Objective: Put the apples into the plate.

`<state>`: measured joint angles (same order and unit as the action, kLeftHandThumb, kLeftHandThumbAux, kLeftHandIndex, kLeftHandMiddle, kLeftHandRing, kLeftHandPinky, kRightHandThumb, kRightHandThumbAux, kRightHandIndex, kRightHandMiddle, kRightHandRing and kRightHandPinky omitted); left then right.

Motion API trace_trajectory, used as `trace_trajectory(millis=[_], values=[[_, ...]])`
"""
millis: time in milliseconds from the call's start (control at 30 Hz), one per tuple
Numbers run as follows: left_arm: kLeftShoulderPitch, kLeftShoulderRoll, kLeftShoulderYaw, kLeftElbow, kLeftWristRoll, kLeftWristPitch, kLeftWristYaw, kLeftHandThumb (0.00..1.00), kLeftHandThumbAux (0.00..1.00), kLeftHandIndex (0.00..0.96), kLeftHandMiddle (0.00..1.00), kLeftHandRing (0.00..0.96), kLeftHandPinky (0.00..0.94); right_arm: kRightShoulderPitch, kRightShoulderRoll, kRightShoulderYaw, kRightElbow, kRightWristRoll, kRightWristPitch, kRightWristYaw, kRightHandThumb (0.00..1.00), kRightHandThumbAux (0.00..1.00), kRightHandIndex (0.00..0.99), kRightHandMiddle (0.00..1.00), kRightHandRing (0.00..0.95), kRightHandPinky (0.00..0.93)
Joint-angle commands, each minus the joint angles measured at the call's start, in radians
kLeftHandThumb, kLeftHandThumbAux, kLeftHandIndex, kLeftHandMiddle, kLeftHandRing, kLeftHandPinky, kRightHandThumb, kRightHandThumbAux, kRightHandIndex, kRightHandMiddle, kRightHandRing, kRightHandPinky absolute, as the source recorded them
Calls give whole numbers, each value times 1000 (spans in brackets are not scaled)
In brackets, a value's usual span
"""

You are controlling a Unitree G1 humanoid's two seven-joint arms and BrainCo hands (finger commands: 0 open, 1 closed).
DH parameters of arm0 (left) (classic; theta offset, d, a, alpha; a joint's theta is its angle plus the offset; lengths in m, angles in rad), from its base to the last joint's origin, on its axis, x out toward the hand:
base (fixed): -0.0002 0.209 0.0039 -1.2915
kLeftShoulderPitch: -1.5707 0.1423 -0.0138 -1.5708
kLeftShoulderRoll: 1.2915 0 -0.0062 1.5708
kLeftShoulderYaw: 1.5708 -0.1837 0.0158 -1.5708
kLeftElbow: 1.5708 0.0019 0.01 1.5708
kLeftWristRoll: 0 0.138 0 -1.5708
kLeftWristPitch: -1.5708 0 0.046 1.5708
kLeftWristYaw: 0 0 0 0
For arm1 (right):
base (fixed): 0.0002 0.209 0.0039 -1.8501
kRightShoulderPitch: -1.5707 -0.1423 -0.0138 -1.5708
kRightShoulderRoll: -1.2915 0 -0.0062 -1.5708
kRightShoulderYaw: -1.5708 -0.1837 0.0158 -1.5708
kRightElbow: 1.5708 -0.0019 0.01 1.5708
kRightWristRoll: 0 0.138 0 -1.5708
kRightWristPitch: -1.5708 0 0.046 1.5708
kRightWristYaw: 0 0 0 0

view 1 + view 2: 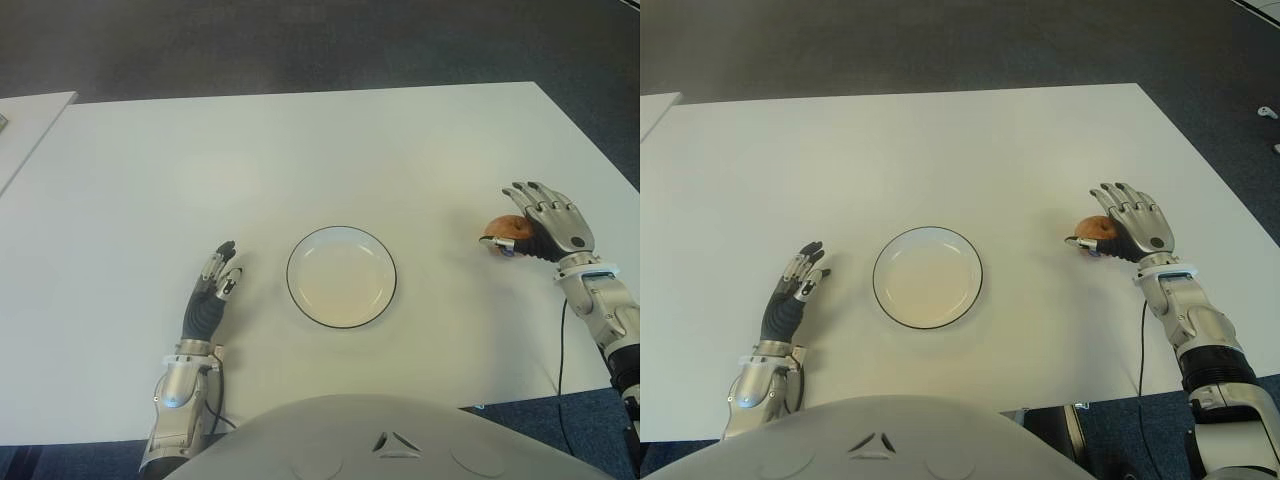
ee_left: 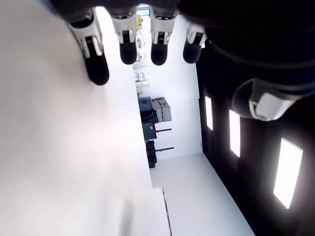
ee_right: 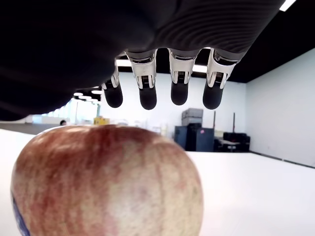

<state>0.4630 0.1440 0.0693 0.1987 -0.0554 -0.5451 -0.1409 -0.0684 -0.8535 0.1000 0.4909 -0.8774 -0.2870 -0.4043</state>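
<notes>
Right hand: I have my right hand (image 1: pixel 545 228) out on the right side of the table (image 1: pixel 300 150), arched over the one apple I can see, fingers (image 3: pixel 178 81) spread and hanging above the fruit with a clear gap in the wrist view.
Grasp: nothing held on the right; from the head camera the thumb may be touching the apple's side, but I cannot tell for sure.
Apple: the apple (image 3: pixel 106 182) sits on the tabletop under that palm, reddish with yellow streaks, well apart from the plate and to its right.
Plate: the white plate (image 1: pixel 892 258) with a dark rim lies near the middle of the table's front half, between my two hands, with nothing in it.
Left hand: my left hand (image 1: pixel 212 290) shows to the left of the plate, fingers straight and relaxed, holding nothing.
Cable: a dark cable (image 1: pixel 562 350) hangs by the right forearm at the table's edge.
</notes>
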Motion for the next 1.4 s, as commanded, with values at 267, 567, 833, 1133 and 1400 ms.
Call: trace_trajectory(millis=[267,567,833,1133,1400], values=[[54,-3,9,64,13,88,9,66,366,0,0,0,0,9,-22,8,44,49,-1,0,267,175,0,0,0,0],[50,6,8,58,19,99,2,71,345,0,0,0,0,2,-14,20,52,62,6,3,278,197,0,0,0,0],[48,13,8,57,19,93,-3,69,332,0,0,0,0,5,-5,30,51,73,9,5,276,200,0,0,0,0],[47,17,11,53,11,98,-1,71,337,0,0,0,0,1,3,40,65,89,10,5,274,205,0,0,0,0],[46,16,13,48,12,108,1,71,335,0,0,0,0,-5,12,58,73,90,13,-1,276,215,0,0,0,0]])
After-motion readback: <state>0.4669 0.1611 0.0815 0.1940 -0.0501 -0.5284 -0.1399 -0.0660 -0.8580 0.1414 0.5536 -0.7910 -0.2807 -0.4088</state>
